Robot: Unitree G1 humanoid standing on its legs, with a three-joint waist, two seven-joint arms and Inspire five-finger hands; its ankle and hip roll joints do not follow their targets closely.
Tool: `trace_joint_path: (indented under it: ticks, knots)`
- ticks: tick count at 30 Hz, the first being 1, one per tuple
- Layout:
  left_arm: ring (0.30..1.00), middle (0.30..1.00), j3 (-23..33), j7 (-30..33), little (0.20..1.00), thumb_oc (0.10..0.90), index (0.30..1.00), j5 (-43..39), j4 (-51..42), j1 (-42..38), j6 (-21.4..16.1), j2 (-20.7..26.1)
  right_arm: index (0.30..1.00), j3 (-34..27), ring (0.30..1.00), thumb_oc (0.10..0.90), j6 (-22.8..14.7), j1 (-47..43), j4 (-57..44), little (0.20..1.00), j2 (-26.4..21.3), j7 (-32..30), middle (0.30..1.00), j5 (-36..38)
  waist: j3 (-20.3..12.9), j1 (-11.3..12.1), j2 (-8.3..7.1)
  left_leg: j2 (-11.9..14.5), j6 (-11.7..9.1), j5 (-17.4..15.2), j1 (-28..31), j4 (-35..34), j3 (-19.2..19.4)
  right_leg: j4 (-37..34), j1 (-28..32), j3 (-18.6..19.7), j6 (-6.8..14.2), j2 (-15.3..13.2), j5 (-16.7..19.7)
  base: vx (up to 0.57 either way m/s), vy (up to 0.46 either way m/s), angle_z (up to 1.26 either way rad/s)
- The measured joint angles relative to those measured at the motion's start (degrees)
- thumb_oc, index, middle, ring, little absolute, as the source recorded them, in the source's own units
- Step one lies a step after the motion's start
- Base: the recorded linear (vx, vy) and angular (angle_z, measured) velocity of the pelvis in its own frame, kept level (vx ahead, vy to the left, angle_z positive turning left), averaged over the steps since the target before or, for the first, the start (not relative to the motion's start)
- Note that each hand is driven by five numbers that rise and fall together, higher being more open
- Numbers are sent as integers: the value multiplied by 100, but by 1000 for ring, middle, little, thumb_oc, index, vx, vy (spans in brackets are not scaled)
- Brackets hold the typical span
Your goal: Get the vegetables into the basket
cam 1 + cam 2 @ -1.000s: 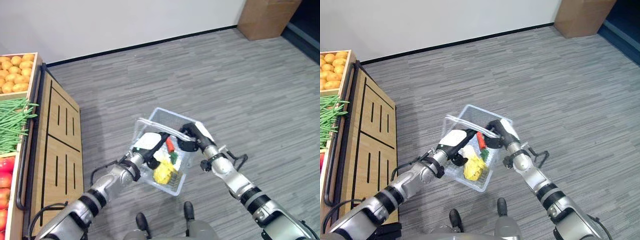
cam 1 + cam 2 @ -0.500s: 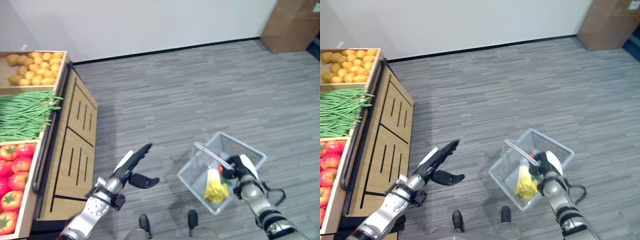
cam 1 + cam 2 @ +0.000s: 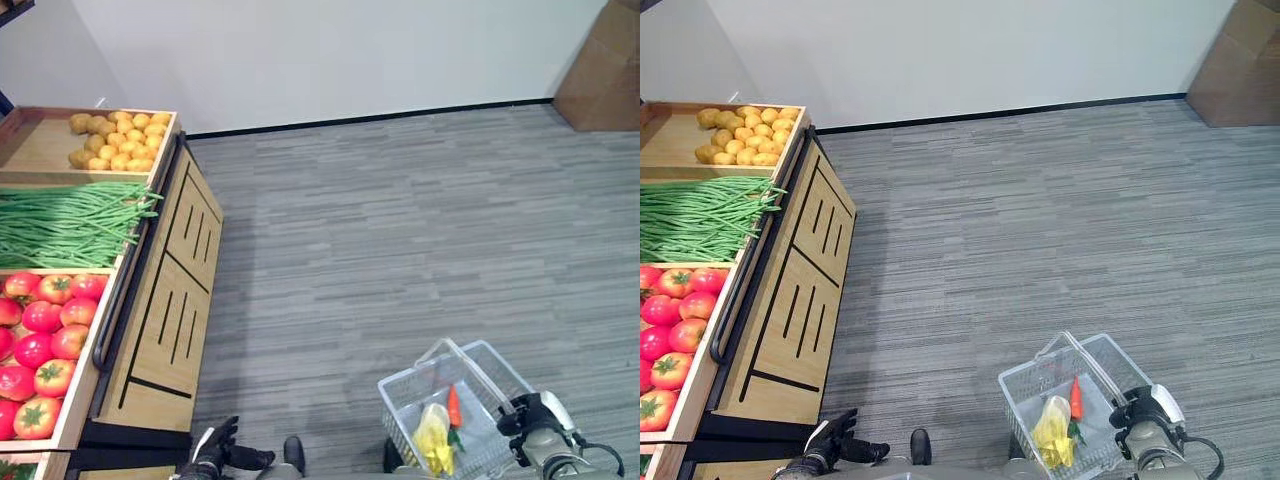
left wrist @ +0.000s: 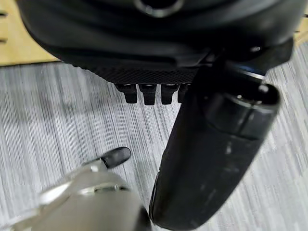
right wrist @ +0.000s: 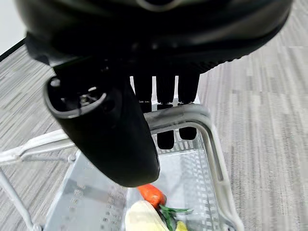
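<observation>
Right hand (image 3: 538,418) has fingers curled round the basket (image 3: 400,396) handle, carrot (image 3: 454,407) and yellow veg (image 3: 433,440) inside; carry level toward the stand (image 3: 160,310), left hand (image 3: 215,448) hangs empty, open.

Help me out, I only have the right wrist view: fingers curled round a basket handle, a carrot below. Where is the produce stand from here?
Observer: To the robot's left. The head views show a wooden stand there, with bare grey floor between it and the basket held by the right hand.
Operator: What is on the stand?
Observer: Potatoes at the far end, green beans in the middle, tomatoes nearest the robot.
Operator: And the other hand?
Observer: The left hand hangs low by the stand's base, well apart from the basket.
</observation>
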Motion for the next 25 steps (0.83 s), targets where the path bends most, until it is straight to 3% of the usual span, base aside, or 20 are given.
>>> trace_joint_path:
  ticks: [8, 18, 23, 25]
  knots:
    - [1000, 1000, 433, 206, 1000, 900, 1000, 175, 725, -113, 40, -131, 1000, -252, 1000, 900, -7, 203, 112, 1000, -164, -7, 1000, 41, -42, -60, -5, 9, -31, 2, 9, 2, 18, -1, -4, 16, -16, 13, -34, 1, -4, 0]
    - [1000, 1000, 495, 209, 1000, 900, 1000, 396, 862, -158, 129, -150, 1000, -433, 1000, 900, -75, 598, 396, 1000, -197, 136, 1000, 222, -112, -106, -63, 47, -50, -58, 53, 1, 15, -14, 48, 6, -22, 50, -70, 3, -4, 0]
    - [1000, 1000, 728, 208, 1000, 900, 1000, 394, 1005, -171, 143, -181, 1000, -412, 1000, 900, -42, 921, 404, 1000, 150, 300, 1000, 228, -139, -122, -107, 73, -73, -49, 55, 1, 14, -7, 48, 6, -38, 81, -81, 0, 0, 0]
    - [1000, 1000, 830, 270, 1000, 900, 1000, 394, 1094, -169, 137, -171, 1000, -66, 1000, 900, -77, 1070, 358, 1000, 429, 364, 1000, 283, -190, -115, -180, 102, -80, -60, 59, 1, 10, -14, 52, 0, -61, 110, -95, 0, 0, 0]
